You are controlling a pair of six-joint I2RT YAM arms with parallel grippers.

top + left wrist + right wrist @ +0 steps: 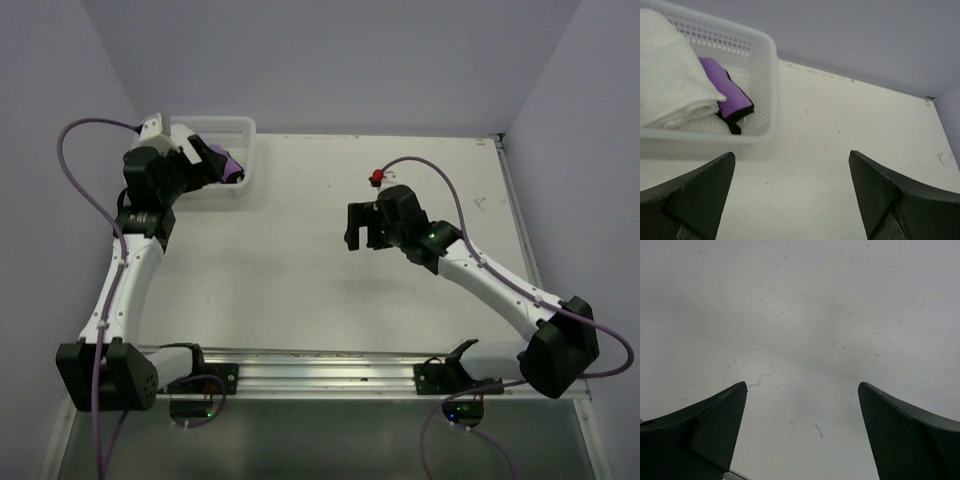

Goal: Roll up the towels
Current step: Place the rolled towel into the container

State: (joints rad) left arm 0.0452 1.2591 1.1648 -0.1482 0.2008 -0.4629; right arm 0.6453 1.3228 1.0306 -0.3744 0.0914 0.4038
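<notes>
- The left gripper (792, 162) hangs high over the white bench (850, 130) with its two dark fingers (695, 197) spread wide and nothing between them.
- Ahead of that gripper and off to its left sits a white plastic mesh basket (771, 75). Its near wall is just beyond the left fingertip.
- Inside the basket, at the far left of the wrist view, lies the large fluffy white towel (670, 85), folded into a thick bundle.
- The small purple towel with dark trim (722, 87) lies just to the right of the white one. It is tucked partly beneath it, and its trimmed end rests on the basket floor near the near wall.
- Neither towel touches the left gripper.
- Well to the right, over the middle of the bench, the right gripper (802, 387) is also fully open and holds nothing.
- Below its fingers there is only bare bench with a thin curled thread (762, 379) near the left fingertip. Both towels are far off to this gripper's left.
</notes>
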